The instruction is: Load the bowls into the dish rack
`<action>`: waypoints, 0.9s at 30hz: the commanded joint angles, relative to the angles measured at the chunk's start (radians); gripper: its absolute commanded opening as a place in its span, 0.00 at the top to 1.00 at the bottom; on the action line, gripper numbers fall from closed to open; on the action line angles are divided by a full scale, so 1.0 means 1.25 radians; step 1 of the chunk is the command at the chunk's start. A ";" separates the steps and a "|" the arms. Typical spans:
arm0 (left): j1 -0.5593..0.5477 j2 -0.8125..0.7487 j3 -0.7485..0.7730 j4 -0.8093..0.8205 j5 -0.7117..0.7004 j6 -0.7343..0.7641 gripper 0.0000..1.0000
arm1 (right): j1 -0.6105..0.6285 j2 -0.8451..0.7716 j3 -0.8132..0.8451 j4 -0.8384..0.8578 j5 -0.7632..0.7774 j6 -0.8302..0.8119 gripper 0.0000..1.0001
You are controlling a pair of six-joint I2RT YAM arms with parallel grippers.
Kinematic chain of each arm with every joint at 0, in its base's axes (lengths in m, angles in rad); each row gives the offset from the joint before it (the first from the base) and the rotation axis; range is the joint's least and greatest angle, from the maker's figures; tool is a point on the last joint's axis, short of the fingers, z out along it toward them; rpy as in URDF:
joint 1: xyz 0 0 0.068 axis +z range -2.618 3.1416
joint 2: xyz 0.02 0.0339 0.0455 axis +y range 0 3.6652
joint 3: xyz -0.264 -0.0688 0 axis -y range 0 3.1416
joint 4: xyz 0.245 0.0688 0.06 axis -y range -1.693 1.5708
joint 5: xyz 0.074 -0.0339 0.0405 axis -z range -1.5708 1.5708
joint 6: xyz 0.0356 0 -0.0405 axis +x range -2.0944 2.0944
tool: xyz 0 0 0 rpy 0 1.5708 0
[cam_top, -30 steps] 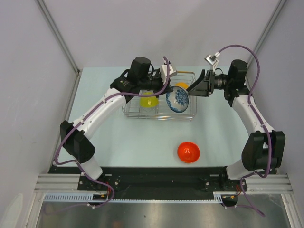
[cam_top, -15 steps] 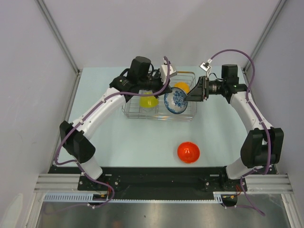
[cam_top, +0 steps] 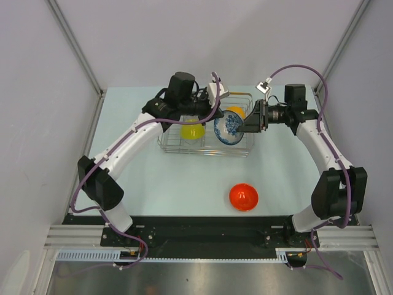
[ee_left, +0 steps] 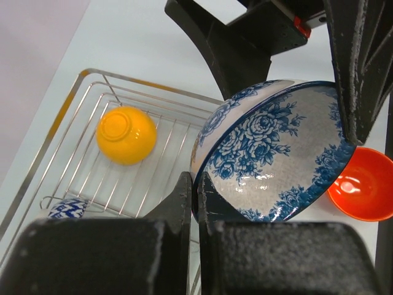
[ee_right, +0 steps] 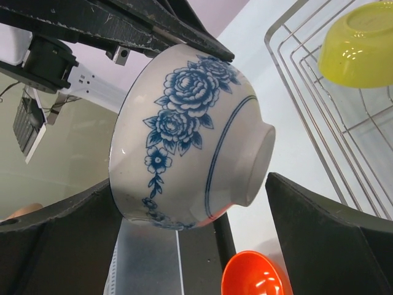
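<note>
My left gripper (ee_left: 196,184) is shut on the rim of the white bowl with blue flowers (ee_left: 276,160) and holds it tilted on edge above the right part of the silver wire dish rack (cam_top: 206,150). My right gripper (ee_right: 190,181) is open, with its fingers (ee_right: 331,239) on either side of that bowl (ee_right: 184,129); the right finger stands clear of the bowl's foot. The lime-yellow bowl (cam_top: 193,129), the orange bowl (cam_top: 235,112) and a zigzag-patterned bowl (ee_left: 69,209) lie in the rack. The red bowl (cam_top: 244,196) sits on the table in front.
The rack's wire wall (ee_right: 295,92) runs close to the right of the held bowl. The left arm (cam_top: 141,138) reaches over the rack's left side. White enclosure walls (cam_top: 49,123) bound the table.
My right gripper has moved down slightly, and its open fingers still straddle the held bowl. The bowl has shifted slightly in the left gripper. The red bowl has not moved.
</note>
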 commanded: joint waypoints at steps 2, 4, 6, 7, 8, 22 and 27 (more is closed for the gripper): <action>0.001 -0.011 0.039 0.095 0.041 -0.023 1.00 | 0.004 -0.063 -0.022 0.133 -0.025 0.112 0.00; 0.002 -0.012 0.038 0.095 0.042 -0.023 1.00 | 0.004 -0.073 -0.032 0.188 -0.017 0.138 0.00; 0.002 -0.012 0.038 0.092 0.042 -0.020 1.00 | -0.003 -0.075 -0.029 0.203 -0.018 0.152 0.00; 0.002 -0.012 0.037 0.090 0.042 -0.022 1.00 | -0.006 -0.074 -0.028 0.208 -0.020 0.158 0.00; 0.002 -0.014 0.031 0.091 0.041 -0.020 1.00 | -0.013 -0.075 -0.026 0.213 -0.025 0.163 0.00; 0.007 -0.012 0.022 0.103 0.033 -0.019 1.00 | -0.012 -0.089 -0.068 0.316 -0.052 0.256 0.35; 0.008 0.002 0.031 0.100 0.038 -0.022 1.00 | -0.006 -0.097 -0.087 0.399 -0.066 0.322 0.59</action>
